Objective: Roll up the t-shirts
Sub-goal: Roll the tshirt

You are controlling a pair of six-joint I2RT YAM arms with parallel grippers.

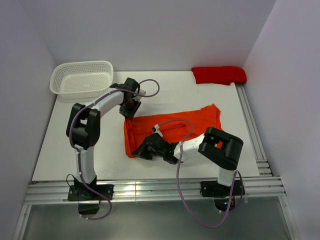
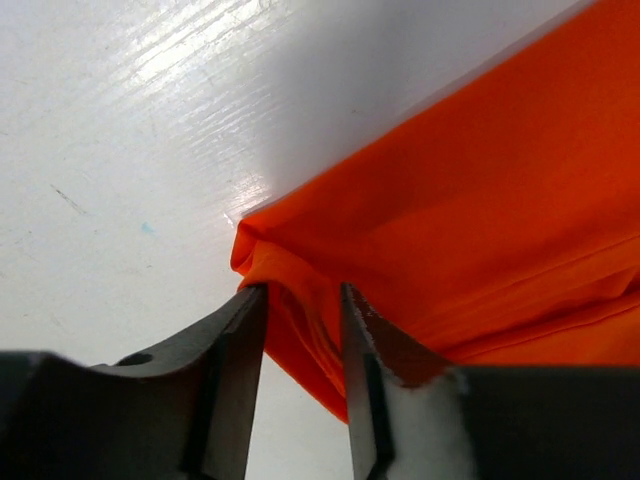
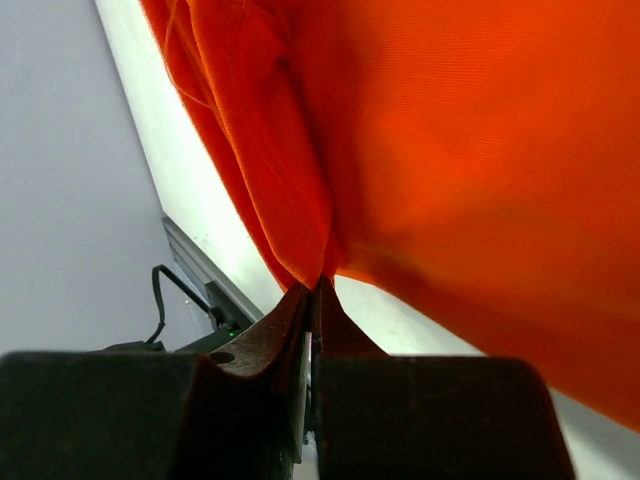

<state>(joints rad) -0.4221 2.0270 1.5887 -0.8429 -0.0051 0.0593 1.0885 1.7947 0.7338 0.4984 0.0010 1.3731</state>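
- Right pincer (image 3: 315, 288), closest to its wrist camera: the fingers are pressed together on a pinched edge of the orange shirt (image 3: 450, 150).
- Left pincer (image 2: 298, 295): the jaws stand narrowly apart, with a folded corner of the same shirt lying in the gap. Whether they press it I cannot tell.
- Shirts: two. The orange one lies partly folded at the middle of the table (image 1: 65, 145). The left pincer is at its far left corner and the right pincer at its near left edge.
- The red shirt (image 1: 219, 75) lies in a long bundle at the far right corner, well apart from both pincers.
- One white mesh basket (image 1: 80, 64) sits at the far left corner, just beyond the left pincer.
- The table is white and slightly glossy, with metal rails (image 1: 150, 190) along its near and right edges.
- Plain pale walls (image 1: 150, 30) close it in at the back and both sides.
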